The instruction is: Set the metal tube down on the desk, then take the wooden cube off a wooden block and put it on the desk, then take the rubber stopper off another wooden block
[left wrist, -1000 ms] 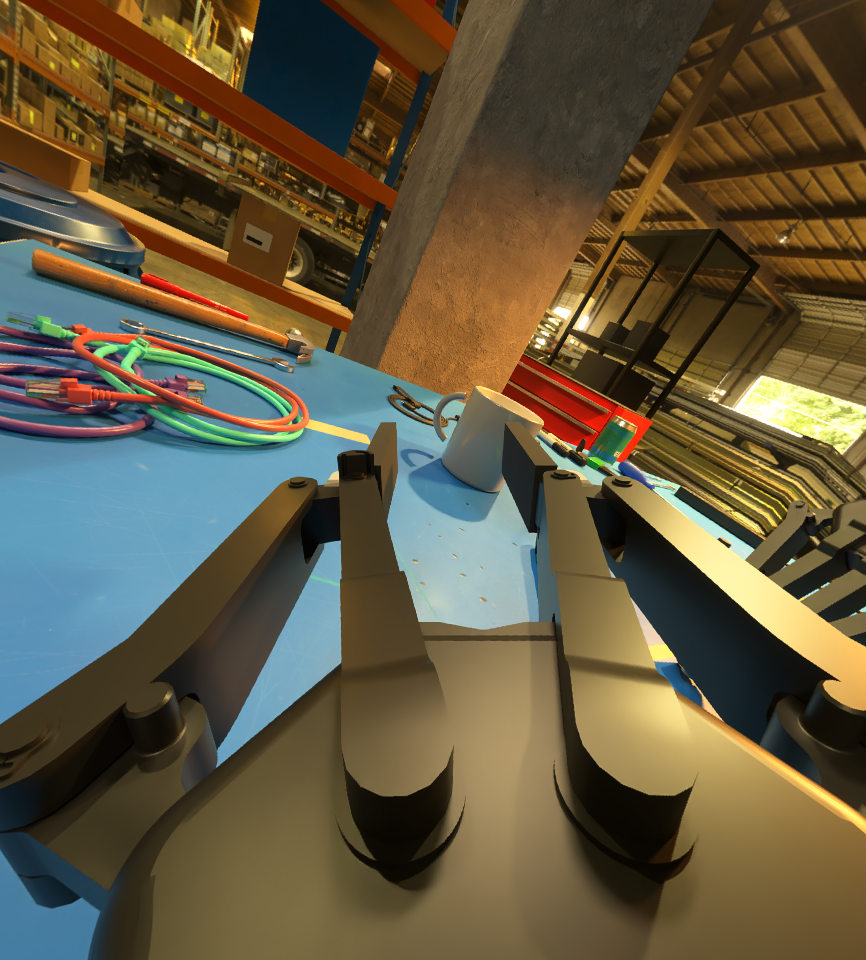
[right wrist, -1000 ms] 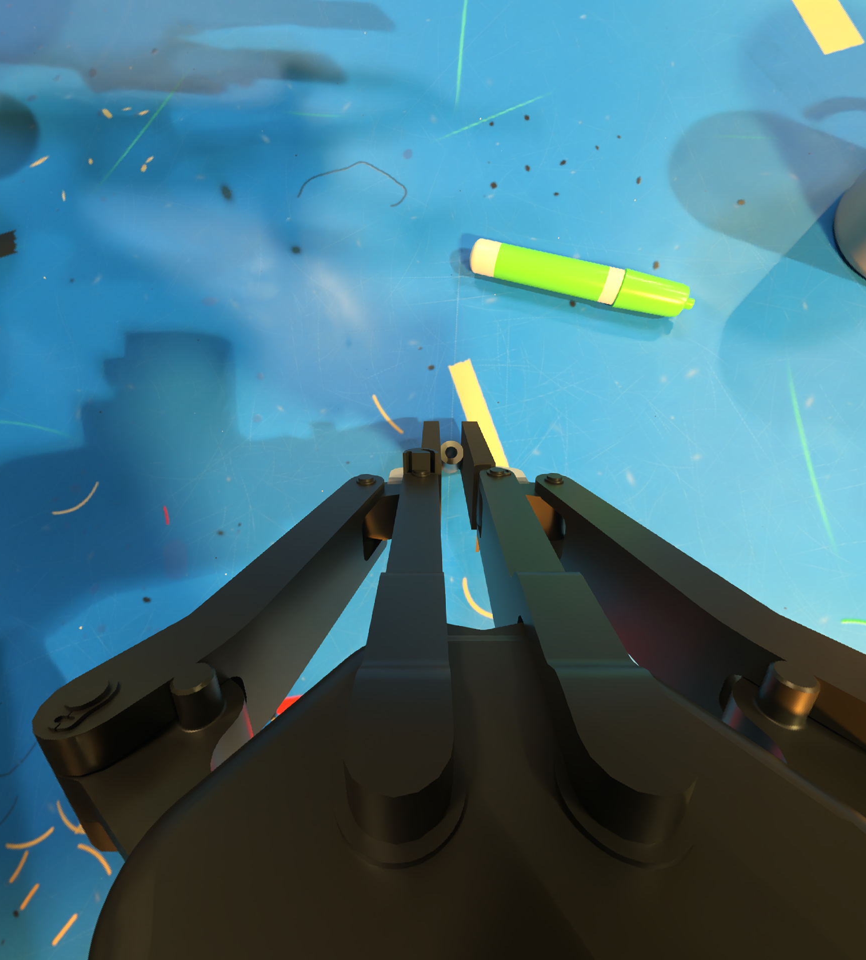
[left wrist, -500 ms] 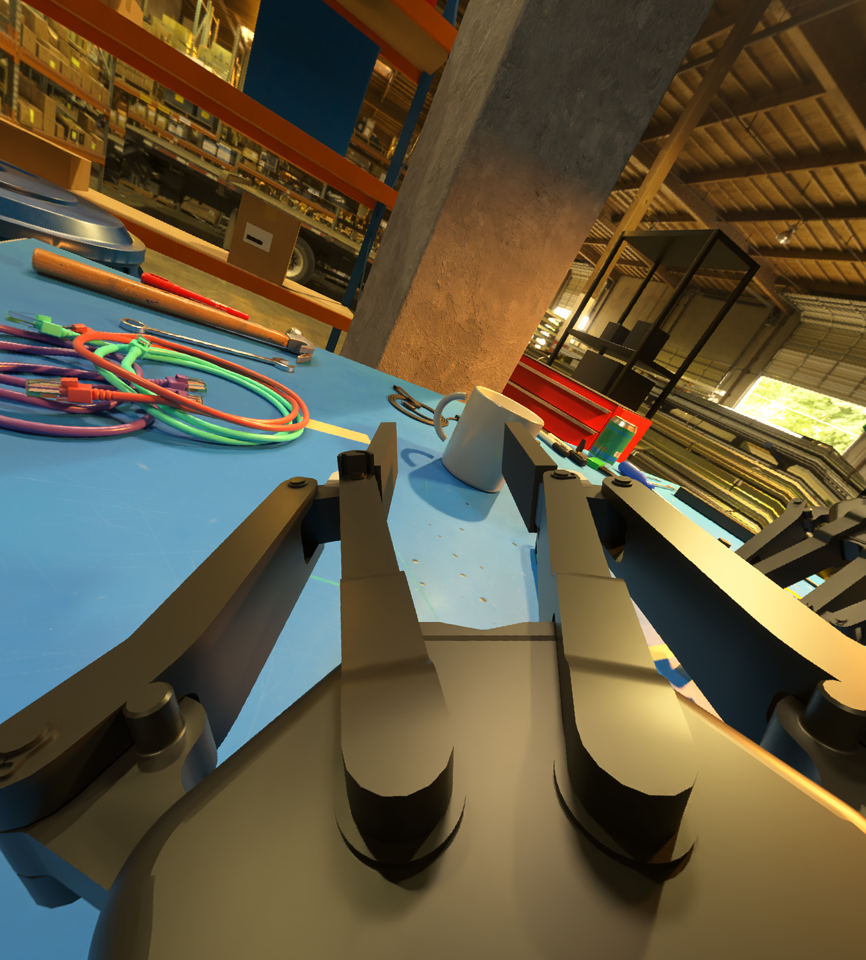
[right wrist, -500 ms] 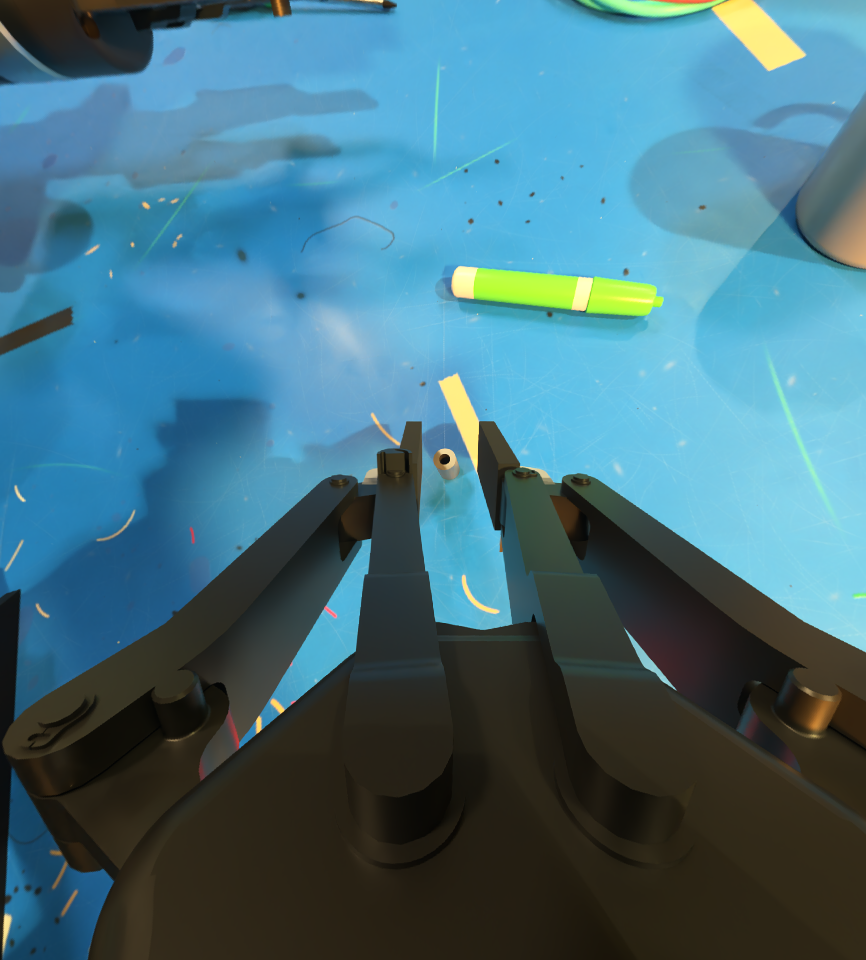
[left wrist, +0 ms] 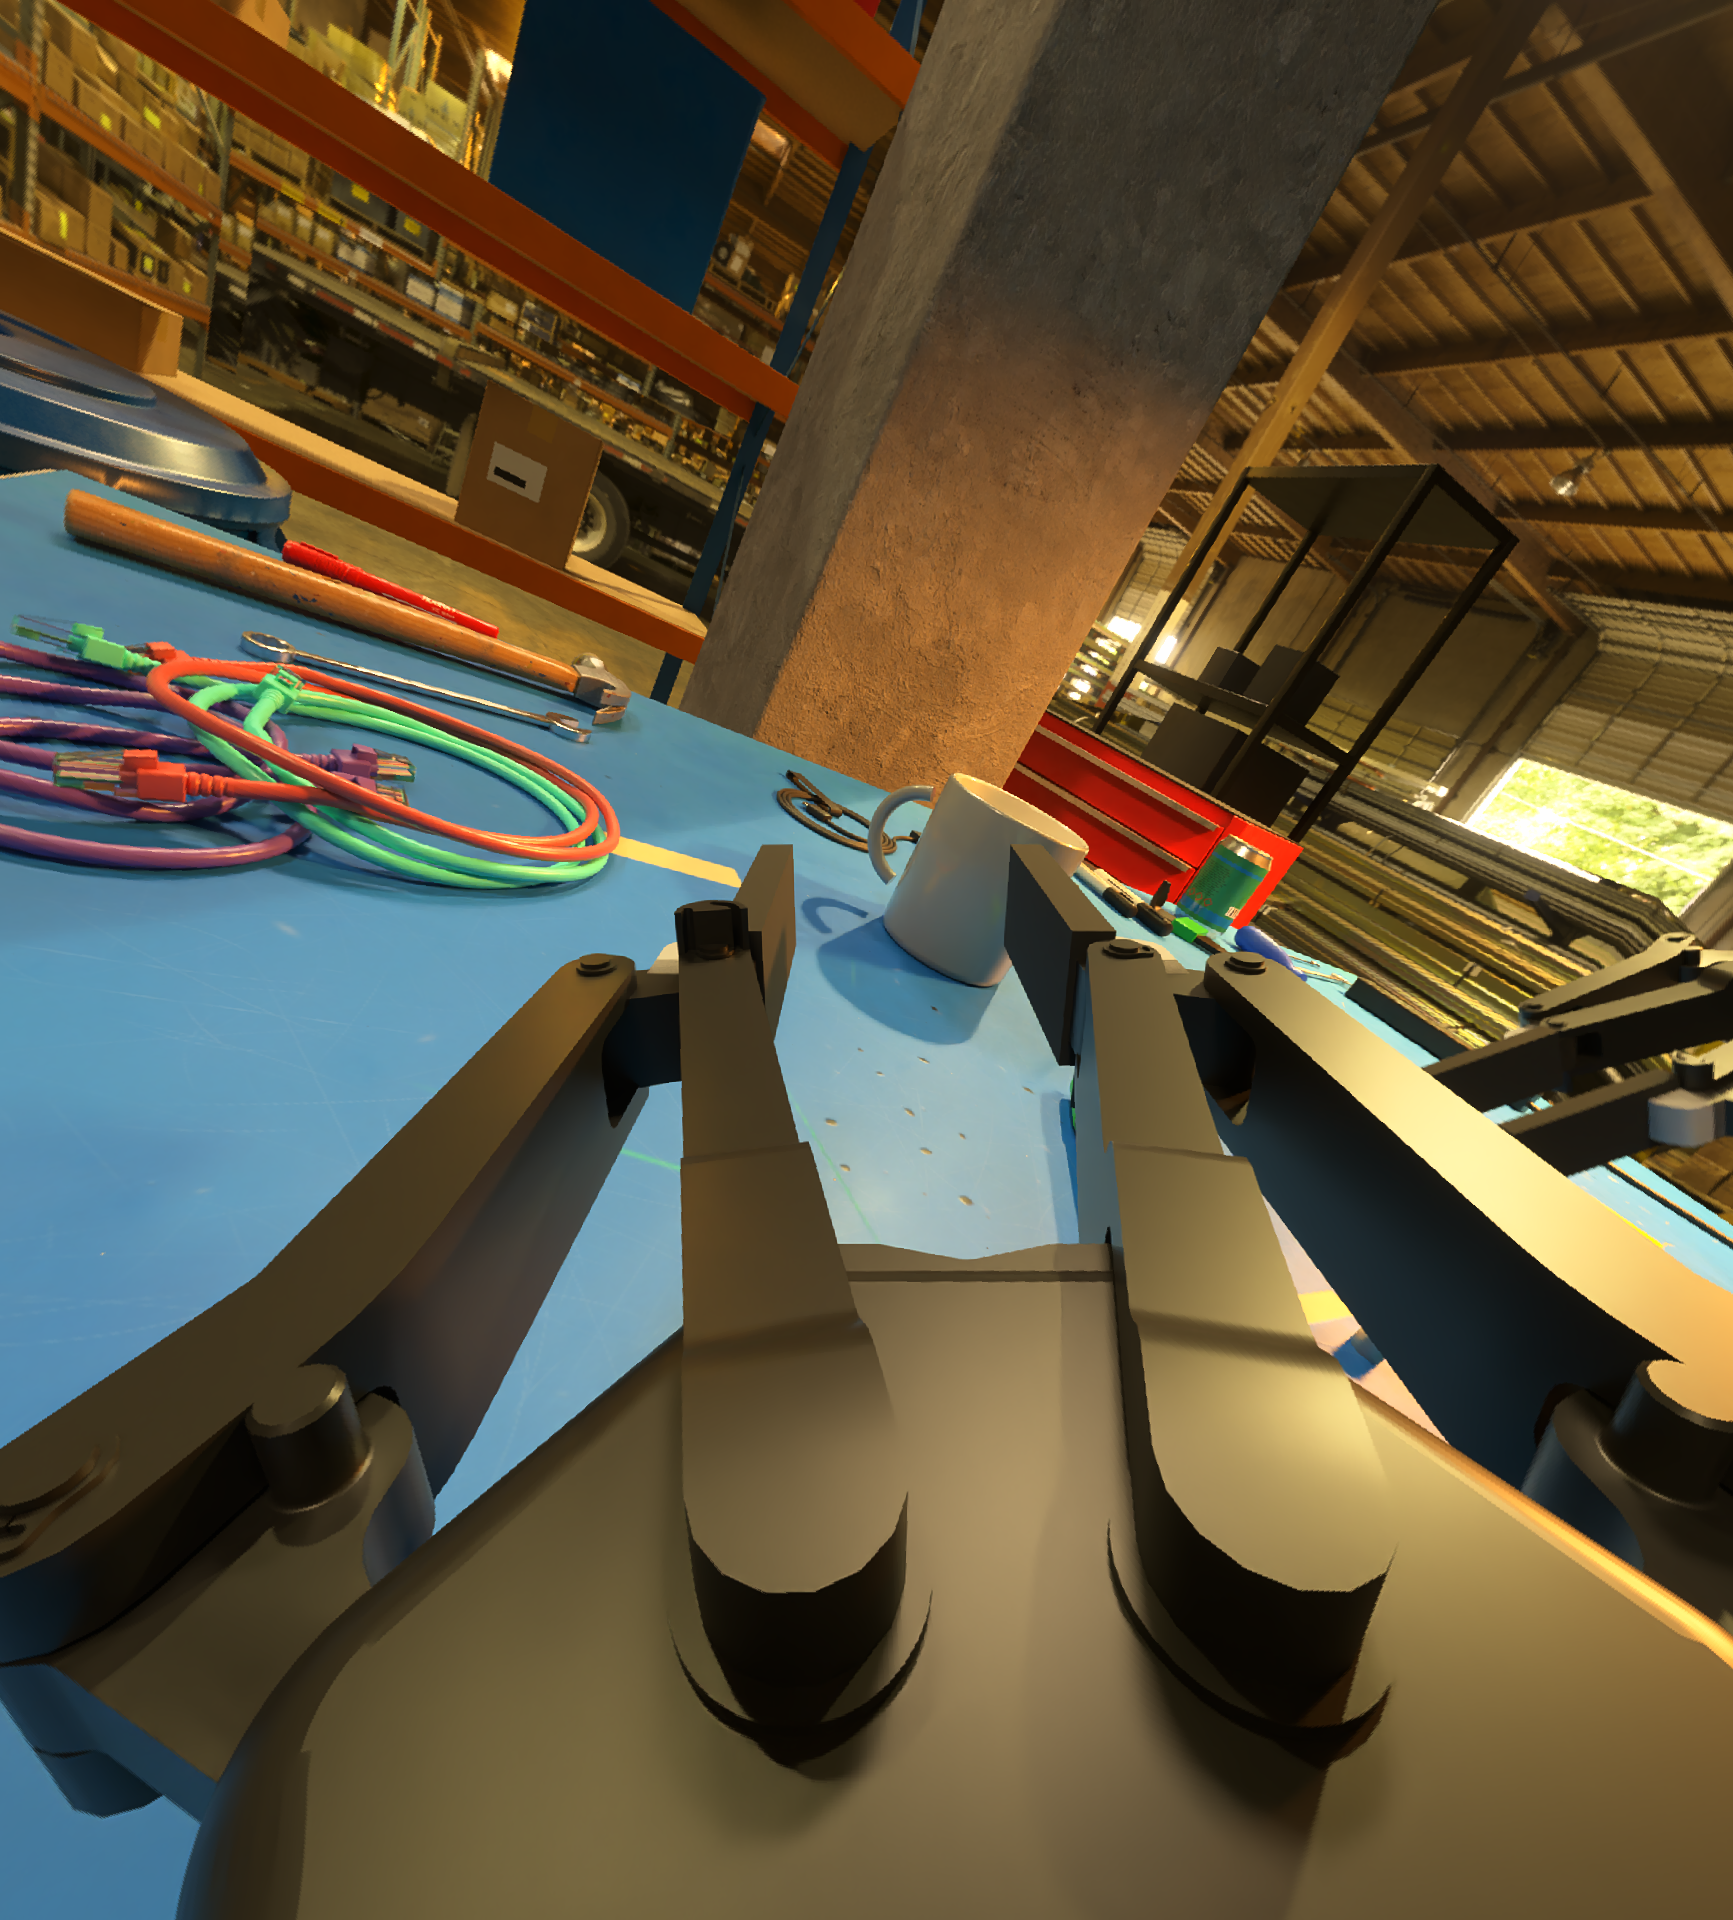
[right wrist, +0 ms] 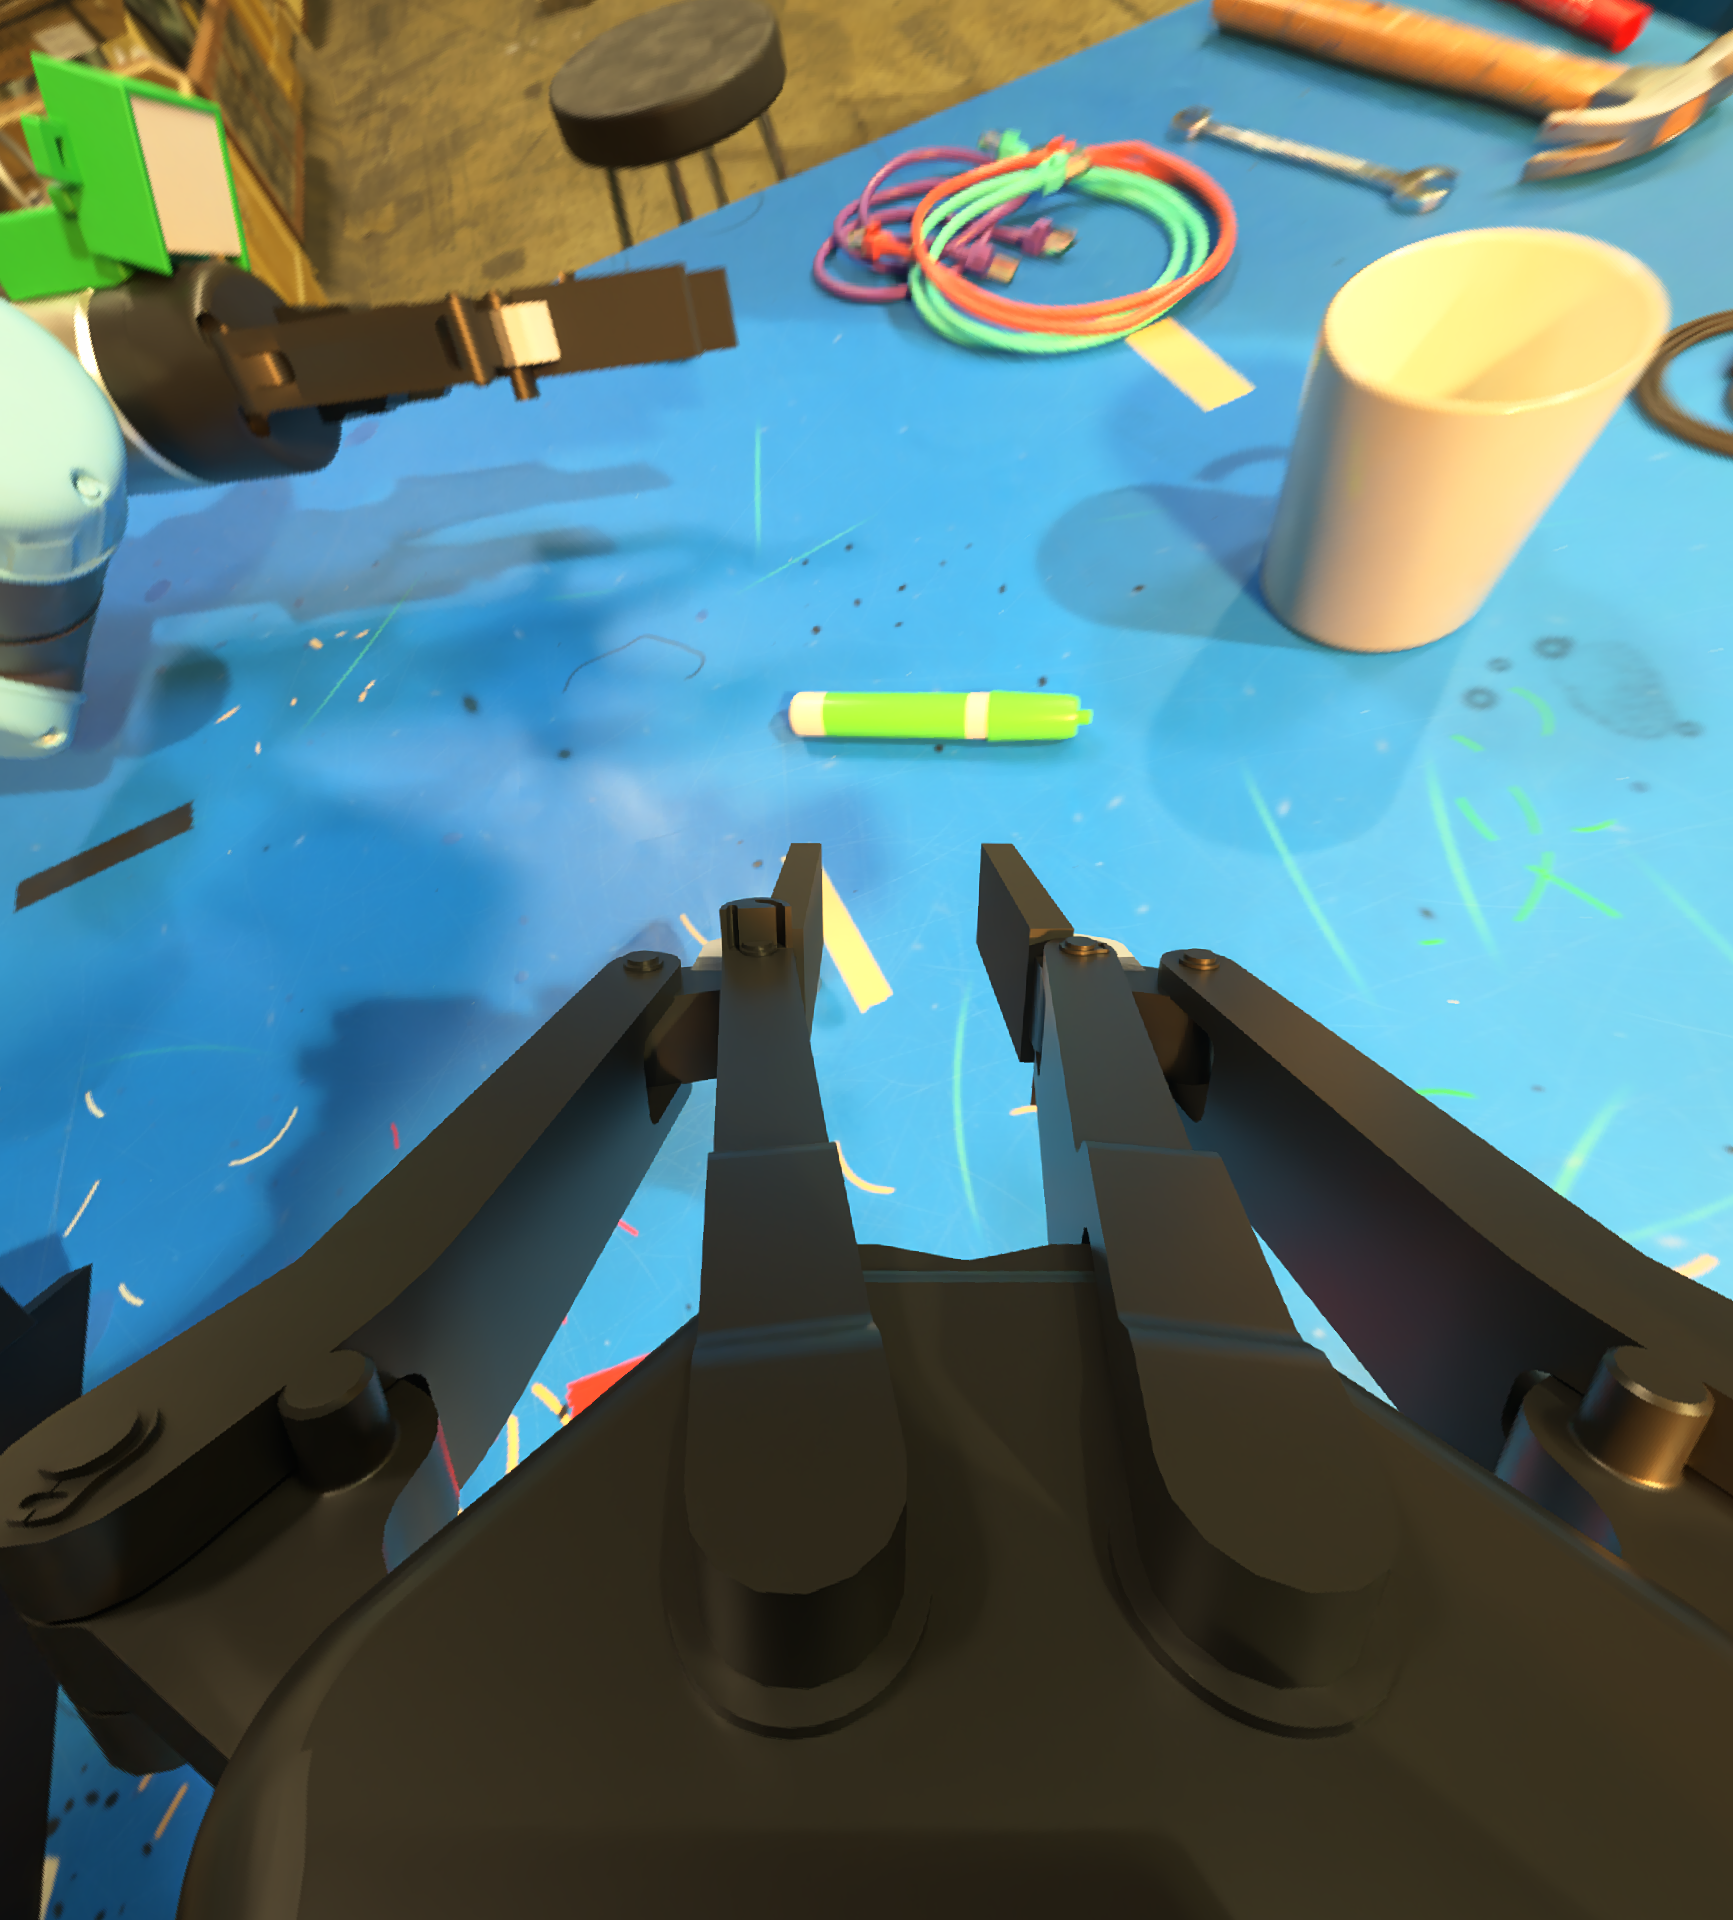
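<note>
— What is seen nearest in the right wrist view?

— The right gripper (right wrist: 898,883) is held above the desk (right wrist: 529,831) with its jaws spread wide and nothing between them. Half a second ago they were parted only narrowly, and a second ago they were pinched on the tube.

— And where is the tube found?

— It cannot be made out in either view. Half a second ago it was seen on the desk between the fingertips. Only a yellow strip is seen there now.

— What else is changed?

— The desk is seen from higher and farther back. The marker (right wrist: 935,717) is seen lying flat beyond the fingertips, as before, but smaller. The mug (right wrist: 1444,447), earlier cut off at the edge, is shown whole and upright to the right. Farther off, the cables (right wrist: 1038,239), a wrench (right wrist: 1309,156), a hammer (right wrist: 1568,62) and a stool (right wrist: 670,73) beyond the desk's edge are brought into view.

— Is the left gripper shown?

— The left gripper (left wrist: 903,914) is held low over the desk, jaws spread and empty, aimed towards the mug. Its view is unchanged over the second, except that the right gripper is seen higher at the right edge.
</note>
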Motion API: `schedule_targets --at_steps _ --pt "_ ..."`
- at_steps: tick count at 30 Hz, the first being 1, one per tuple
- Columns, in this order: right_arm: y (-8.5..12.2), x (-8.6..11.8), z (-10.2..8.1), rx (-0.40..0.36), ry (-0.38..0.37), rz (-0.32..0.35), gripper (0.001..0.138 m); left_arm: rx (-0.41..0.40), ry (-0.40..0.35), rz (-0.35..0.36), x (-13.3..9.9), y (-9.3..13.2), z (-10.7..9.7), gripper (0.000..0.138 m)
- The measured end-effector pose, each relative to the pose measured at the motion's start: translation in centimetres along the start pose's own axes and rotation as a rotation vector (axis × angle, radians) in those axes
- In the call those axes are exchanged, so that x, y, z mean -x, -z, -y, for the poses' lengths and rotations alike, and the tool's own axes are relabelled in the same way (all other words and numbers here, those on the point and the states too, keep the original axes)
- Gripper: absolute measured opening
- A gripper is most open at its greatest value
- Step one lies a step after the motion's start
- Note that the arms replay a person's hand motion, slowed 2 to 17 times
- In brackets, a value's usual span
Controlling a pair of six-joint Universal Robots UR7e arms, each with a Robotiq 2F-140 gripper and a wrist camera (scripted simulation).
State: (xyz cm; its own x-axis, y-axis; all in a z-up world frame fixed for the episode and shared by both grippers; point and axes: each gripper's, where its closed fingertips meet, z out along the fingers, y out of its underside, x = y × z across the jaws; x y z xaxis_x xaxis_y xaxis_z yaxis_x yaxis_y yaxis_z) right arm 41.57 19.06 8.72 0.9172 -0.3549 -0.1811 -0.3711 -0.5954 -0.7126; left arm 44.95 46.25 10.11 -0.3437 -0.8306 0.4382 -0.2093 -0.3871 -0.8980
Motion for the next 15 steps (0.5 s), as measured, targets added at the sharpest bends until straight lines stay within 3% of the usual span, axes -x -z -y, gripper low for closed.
schedule_targets --at_steps 15 --pt "9.2 -6.6 3.2 -0.166 -0.037 -0.256 0.042 0.006 -0.004 0.002 0.0 0.0 -0.1 0.055"
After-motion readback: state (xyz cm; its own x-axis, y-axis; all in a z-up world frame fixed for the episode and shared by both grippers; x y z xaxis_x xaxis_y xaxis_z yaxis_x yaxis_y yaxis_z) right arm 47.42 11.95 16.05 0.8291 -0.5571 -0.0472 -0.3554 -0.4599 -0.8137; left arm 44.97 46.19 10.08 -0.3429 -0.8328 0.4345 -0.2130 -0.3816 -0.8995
